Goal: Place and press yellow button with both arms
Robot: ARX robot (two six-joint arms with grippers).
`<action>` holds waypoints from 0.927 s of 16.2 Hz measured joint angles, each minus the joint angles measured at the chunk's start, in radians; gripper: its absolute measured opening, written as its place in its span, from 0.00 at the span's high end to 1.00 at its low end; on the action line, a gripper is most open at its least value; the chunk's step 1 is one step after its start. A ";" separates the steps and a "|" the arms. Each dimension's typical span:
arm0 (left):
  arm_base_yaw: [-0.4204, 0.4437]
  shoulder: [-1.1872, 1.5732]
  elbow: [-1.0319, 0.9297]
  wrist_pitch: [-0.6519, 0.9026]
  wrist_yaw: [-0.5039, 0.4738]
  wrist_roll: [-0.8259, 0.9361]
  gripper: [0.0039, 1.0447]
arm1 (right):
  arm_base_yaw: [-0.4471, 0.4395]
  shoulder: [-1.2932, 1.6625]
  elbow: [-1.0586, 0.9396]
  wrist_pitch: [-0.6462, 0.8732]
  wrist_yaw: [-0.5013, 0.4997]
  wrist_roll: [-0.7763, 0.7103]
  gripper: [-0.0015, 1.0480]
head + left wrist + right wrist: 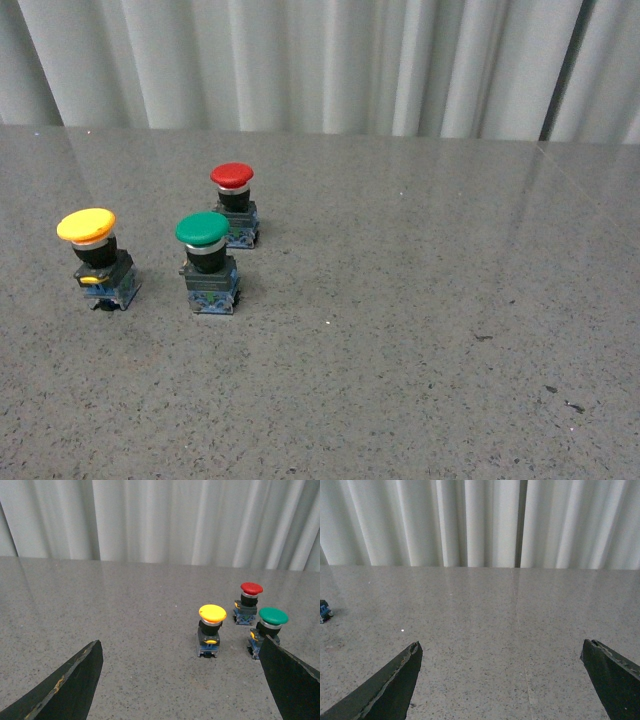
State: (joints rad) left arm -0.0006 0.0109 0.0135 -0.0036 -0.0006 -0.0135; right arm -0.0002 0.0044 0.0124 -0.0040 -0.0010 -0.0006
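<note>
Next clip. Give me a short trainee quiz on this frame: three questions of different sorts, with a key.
1. Multiple choice: in the front view, which button cap is furthest left? A) red B) green C) yellow
2. True or false: the left gripper is shut on the yellow button.
3. Fill in: seen from the front, the red button stands ___ the green button.

Key: 1 C. 2 False: its fingers are spread open, clear of the button. 3 behind.
</note>
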 joint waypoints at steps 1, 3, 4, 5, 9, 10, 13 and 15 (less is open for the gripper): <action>0.000 0.000 0.000 0.000 0.000 0.000 0.06 | 0.000 0.000 0.000 0.000 0.000 0.000 0.06; 0.000 0.000 0.000 0.000 0.000 0.000 0.06 | 0.000 0.000 0.000 0.000 0.000 0.000 0.06; -0.014 0.010 0.010 -0.043 -0.037 -0.008 0.06 | 0.000 0.000 0.000 0.000 0.000 0.000 0.06; -0.077 0.126 0.065 -0.134 -0.206 -0.029 0.06 | 0.000 0.000 0.000 -0.001 0.002 0.000 0.06; 0.025 0.724 0.364 0.299 -0.165 0.015 0.06 | 0.000 0.000 0.000 0.000 0.001 0.000 0.06; 0.023 0.863 0.463 0.343 -0.107 0.027 0.06 | 0.000 0.000 0.000 0.000 0.001 0.000 0.06; -0.055 1.226 0.710 0.254 -0.039 0.034 0.06 | 0.000 0.000 0.000 0.000 0.001 0.000 0.06; -0.136 1.356 0.796 0.202 -0.028 0.035 0.06 | 0.000 0.000 0.000 0.000 0.001 0.000 0.06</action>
State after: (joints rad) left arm -0.1368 1.3666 0.8097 0.1982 -0.0288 0.0212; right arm -0.0002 0.0044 0.0124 -0.0040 -0.0002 -0.0006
